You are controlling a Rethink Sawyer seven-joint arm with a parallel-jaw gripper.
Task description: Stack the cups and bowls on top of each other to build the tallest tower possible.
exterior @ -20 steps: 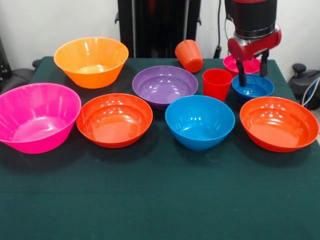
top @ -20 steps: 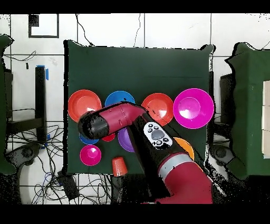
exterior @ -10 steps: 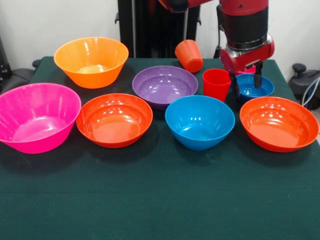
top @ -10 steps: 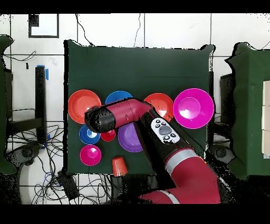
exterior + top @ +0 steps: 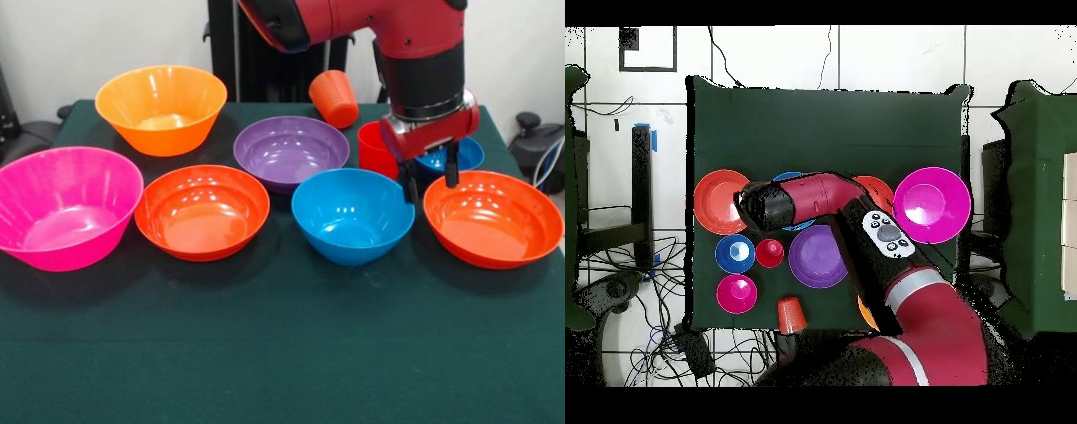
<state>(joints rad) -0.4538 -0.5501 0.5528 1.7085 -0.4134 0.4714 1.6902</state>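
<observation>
Glossy shallow red-orange plastic bowl [image 5: 493, 217]: at table's edge, beside medium blue bowl [image 5: 353, 215]. Judged light, stiff, slippery; grip by rim. Black two-fingered gripper [image 5: 429, 179]: parted, empty, above its rim.

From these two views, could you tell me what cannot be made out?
- Front view: small magenta bowl, hidden behind the arm.
- Front view: small blue bowl and red cup, partly covered by the gripper.
- Overhead view: medium blue bowl and big yellow-orange bowl, mostly under the arm; gripper hidden.
</observation>
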